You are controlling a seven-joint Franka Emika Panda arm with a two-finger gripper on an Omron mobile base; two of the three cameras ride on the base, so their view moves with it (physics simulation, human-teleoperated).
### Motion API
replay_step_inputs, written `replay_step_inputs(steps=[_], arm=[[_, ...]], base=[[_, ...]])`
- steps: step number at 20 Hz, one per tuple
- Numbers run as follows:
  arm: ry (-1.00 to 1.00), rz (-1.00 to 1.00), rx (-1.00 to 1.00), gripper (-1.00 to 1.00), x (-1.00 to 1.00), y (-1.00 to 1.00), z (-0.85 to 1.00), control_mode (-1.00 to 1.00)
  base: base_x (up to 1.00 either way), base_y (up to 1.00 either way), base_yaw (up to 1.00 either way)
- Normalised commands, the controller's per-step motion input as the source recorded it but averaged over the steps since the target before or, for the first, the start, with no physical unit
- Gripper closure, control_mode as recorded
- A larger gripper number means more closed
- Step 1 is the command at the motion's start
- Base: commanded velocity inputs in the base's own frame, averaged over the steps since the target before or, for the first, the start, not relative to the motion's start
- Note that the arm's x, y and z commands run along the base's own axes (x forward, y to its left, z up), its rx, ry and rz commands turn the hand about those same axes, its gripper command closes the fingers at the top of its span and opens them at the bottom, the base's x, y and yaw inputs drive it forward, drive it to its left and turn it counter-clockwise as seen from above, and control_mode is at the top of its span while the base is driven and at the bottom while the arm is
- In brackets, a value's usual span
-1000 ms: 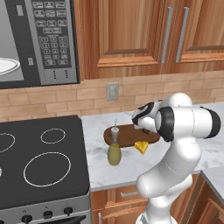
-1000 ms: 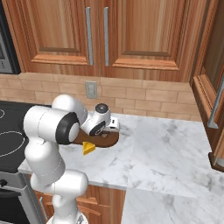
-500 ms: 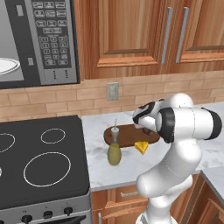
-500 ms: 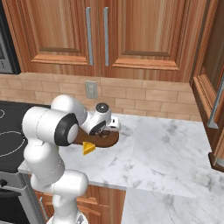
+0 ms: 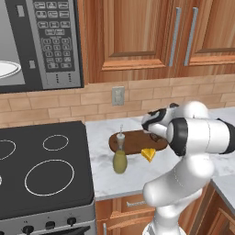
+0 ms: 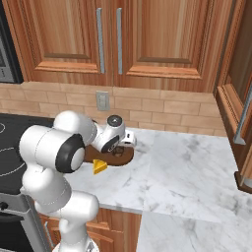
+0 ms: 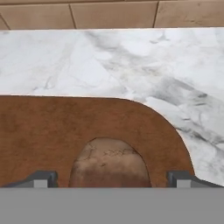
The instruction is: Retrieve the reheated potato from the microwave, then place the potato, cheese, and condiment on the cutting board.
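The potato (image 7: pixel 109 164) lies on the cutting board (image 7: pixel 65 122), a brown rounded lump between my fingertips (image 7: pixel 41 178). My gripper (image 7: pixel 111 179) is open, with a gap to the potato on each side. From the left base view the gripper (image 5: pixel 154 129) hangs low over the right end of the board (image 5: pixel 133 140). The cheese (image 5: pixel 148 154) sits at the board's front edge; I cannot tell whether it rests on it. The condiment (image 5: pixel 120 158) stands upright on the counter before the board's left end. The microwave (image 5: pixel 50 41) hangs at upper left. The cheese (image 6: pixel 100 166) and board (image 6: pixel 125 156) show beside my arm.
A white plate (image 5: pixel 7 69) sits inside the microwave. The black stovetop (image 5: pixel 41 174) lies left of the counter. A wall outlet (image 5: pixel 118 95) is behind the board, with wooden cabinets (image 5: pixel 137 36) above. Marble counter (image 6: pixel 187 167) stretches right of the board.
My jaws have spread wider and the potato now rests free on the board. The arm's elbow has lowered, and the cheese and bottle stay put.
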Motion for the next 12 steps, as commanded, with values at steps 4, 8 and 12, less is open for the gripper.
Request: replay_step_inputs(steps=[4,8,12], arm=[[-0.07,-0.08,0.0,-1.0,-0.21,-0.09,0.26,-1.0],[-0.01,-0.16,0.0,-1.0,-0.1,-0.15,0.19,-1.0],[-0.02,-0.13,0.0,-1.0,-0.23,-0.07,0.34,-1.0]], base=[[0.0,0.0,0.0],[0.0,0.0,0.0],[0.0,0.0,0.0]])
